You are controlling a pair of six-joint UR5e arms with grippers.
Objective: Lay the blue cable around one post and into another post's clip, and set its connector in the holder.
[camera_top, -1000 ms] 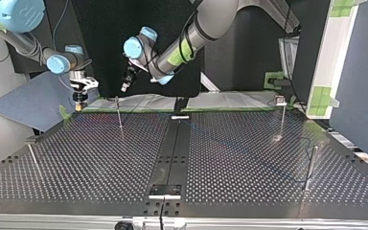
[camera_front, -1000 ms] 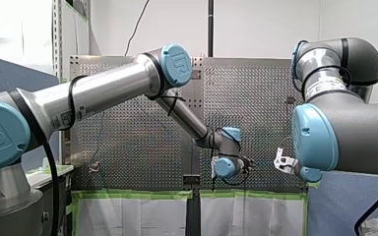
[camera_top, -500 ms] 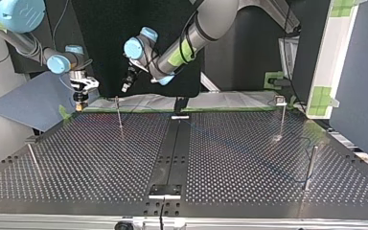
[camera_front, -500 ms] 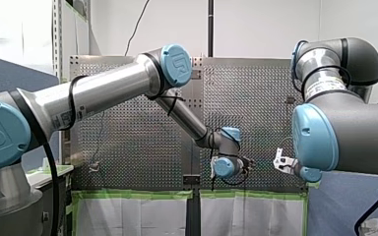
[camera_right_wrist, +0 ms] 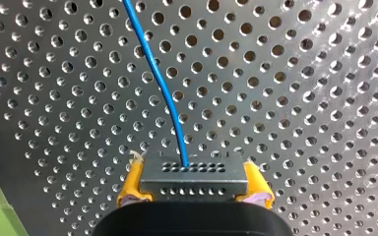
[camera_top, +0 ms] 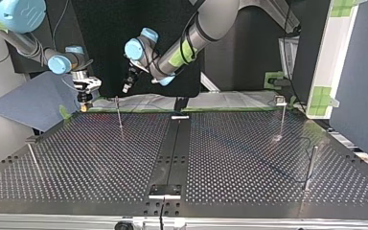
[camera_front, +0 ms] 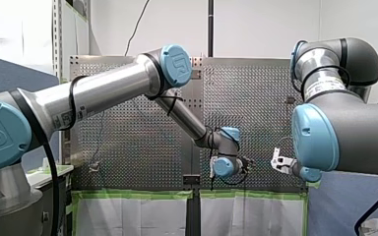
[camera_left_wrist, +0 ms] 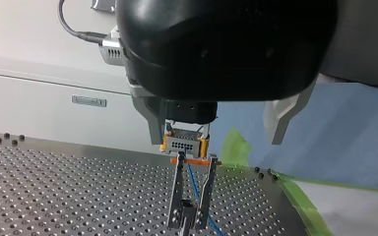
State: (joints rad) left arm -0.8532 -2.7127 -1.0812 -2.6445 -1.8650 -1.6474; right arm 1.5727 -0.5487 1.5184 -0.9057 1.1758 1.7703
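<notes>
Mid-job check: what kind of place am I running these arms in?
Most likely a robotics lab test cell rather than a factory line: a perforated table with thin metal posts standing on it, green tape at its edge, and blue partition panels beside it.

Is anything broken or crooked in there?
Nothing stands out. My right pincer grips the connector squarely, the blue cable runs from it in a smooth curve, and the forked clip stands upright below the connector.
</notes>
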